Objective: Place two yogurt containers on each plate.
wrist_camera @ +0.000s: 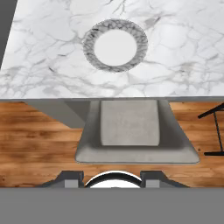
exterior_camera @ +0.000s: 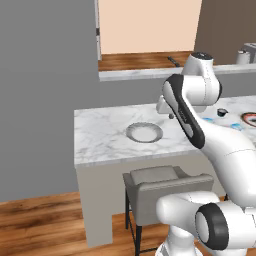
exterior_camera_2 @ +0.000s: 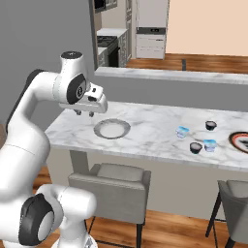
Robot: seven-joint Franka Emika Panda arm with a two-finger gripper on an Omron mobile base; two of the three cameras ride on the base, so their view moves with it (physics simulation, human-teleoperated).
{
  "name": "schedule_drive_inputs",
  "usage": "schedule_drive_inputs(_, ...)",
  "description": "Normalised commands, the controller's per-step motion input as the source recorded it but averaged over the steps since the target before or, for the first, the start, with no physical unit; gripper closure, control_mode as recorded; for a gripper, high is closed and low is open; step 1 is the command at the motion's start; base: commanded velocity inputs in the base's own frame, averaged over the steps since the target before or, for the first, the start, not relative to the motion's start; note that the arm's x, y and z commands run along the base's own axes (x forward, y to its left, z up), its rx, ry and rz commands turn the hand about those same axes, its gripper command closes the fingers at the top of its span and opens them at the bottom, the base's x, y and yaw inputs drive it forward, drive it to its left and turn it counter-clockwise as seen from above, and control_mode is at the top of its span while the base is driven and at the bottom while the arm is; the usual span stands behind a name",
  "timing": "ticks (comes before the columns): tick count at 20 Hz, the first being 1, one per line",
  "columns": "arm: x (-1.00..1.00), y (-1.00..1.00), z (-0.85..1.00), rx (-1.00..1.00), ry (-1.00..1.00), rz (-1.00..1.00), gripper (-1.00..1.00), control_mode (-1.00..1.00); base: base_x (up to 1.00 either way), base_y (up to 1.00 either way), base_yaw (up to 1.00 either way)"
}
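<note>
White marble counter (exterior_camera_2: 155,127) runs wide under and to the right of the claw (exterior_camera_2: 85,113), which hangs just above the counter's left part with its 2 fingers held apart and nothing between them. A grey upholstered stool (wrist_camera: 131,131) stands on the wooden floor at the counter's near edge, below and slightly right of the claw in the right base view.

The silver-grey plate (exterior_camera_2: 112,129) lies flat on the marble just right of and below the claw, mouth up, round, so it has no long axis to speak of; its rim is mottled grey in the hand view (wrist_camera: 115,45). It holds nothing. The red-brown rimmed plate (exterior_camera_2: 240,140) lies flat well away from the claw, at the far right of the counter, cut by the picture's edge.

4 yogurt containers stand upright between the 2 plates, far to the claw's right: a blue-and-white cup (exterior_camera_2: 182,131), a second blue-and-white cup (exterior_camera_2: 209,145), a dark cup (exterior_camera_2: 195,147) just beside that one, and another dark cup (exterior_camera_2: 210,125) farther back. None sits on a plate.
</note>
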Motion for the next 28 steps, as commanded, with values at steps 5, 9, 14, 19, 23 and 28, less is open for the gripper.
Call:
schedule_drive_inputs(5,0.0,0.0,0.0,0.0,0.02,0.0,-1.0,-1.0,0.0,0.0,0.0)
schedule_drive_inputs(9,0.0,0.0,-0.04,0.0,0.08,0.0,-1.0,-1.0,0.0,0.0,0.0)
schedule_drive_inputs(14,0.06,-0.48,-0.27,0.0,0.15,-0.09,-1.0,-1.0,0.0,0.0,0.0)
schedule_drive_inputs(19,0.33,-0.85,-0.26,0.0,0.25,-0.18,-1.0,-1.0,0.0,0.0,0.0)
schedule_drive_inputs(23,0.32,-0.88,-0.21,0.01,0.24,-0.19,-1.0,-1.0,0.0,0.0,0.0)
schedule_drive_inputs(28,0.13,-0.88,-0.03,0.03,0.18,-0.16,-1.0,-1.0,0.0,0.0,0.0)
